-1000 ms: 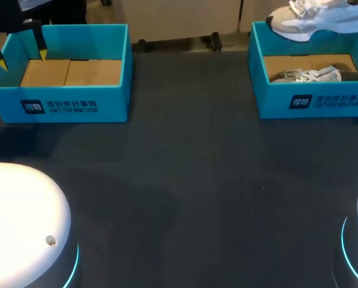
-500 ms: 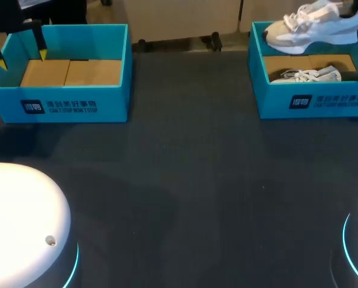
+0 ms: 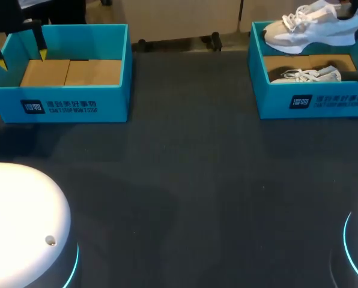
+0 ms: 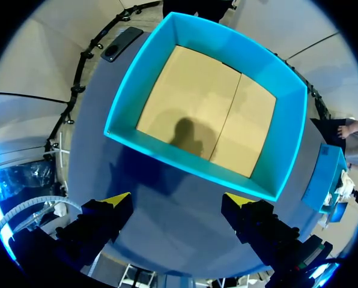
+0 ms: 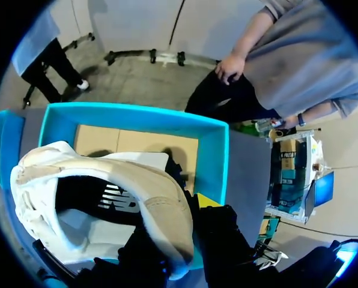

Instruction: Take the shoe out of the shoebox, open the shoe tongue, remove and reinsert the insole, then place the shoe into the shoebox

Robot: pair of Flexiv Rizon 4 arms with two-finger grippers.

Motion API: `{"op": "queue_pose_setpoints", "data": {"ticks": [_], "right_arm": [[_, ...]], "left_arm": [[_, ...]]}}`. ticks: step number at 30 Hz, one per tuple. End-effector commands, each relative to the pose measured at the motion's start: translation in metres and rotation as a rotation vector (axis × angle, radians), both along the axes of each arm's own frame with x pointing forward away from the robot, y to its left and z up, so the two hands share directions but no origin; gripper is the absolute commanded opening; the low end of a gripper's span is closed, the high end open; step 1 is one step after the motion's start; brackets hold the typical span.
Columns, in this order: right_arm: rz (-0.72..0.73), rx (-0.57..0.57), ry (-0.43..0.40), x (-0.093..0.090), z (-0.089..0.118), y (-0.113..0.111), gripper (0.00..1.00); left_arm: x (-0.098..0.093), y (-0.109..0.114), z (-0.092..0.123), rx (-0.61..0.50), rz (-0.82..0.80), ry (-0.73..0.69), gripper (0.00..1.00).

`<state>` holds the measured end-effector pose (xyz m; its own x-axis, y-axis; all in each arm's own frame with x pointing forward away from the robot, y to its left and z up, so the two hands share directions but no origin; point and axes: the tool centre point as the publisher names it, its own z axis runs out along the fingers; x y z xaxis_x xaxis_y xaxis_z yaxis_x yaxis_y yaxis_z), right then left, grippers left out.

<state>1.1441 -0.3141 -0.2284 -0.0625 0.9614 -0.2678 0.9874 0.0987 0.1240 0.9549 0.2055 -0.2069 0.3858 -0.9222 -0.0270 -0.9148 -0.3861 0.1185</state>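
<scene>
At the table's far left corner sits the left shoebox (image 3: 65,108), teal with a brown cardboard floor. The left gripper (image 4: 178,201) hangs over it, fingers spread wide, gripping nothing. The table (image 3: 185,180) is dark grey. At the far right corner, the right shoebox (image 3: 323,102) holds a second shoe (image 3: 308,75). Above it, the right gripper (image 5: 185,222) clamps the heel of a white-and-beige sneaker (image 3: 314,27), held sole down and lengthwise along the far edge, toe pointing left.

Wide table (image 3: 185,180) lane between two shoeboxes (image 3: 314,103)
</scene>
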Motion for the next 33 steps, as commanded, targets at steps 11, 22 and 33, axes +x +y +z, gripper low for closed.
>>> {"op": "queue_pose_setpoints", "data": {"ticks": [11,22,33], "right_arm": [[-0.075,0.012,-0.003,0.007,-0.044,-0.017,0.00],[-0.107,0.067,-0.006,0.012,-0.050,-0.020,0.00],[-0.167,0.046,0.019,0.015,-0.060,-0.027,0.00]], "left_arm": [[0.000,0.000,0.001,0.002,-0.001,0.001,1.00],[0.000,0.000,0.001,0.002,-0.001,0.001,1.00],[0.000,0.000,0.001,0.002,-0.001,0.001,1.00]]}}
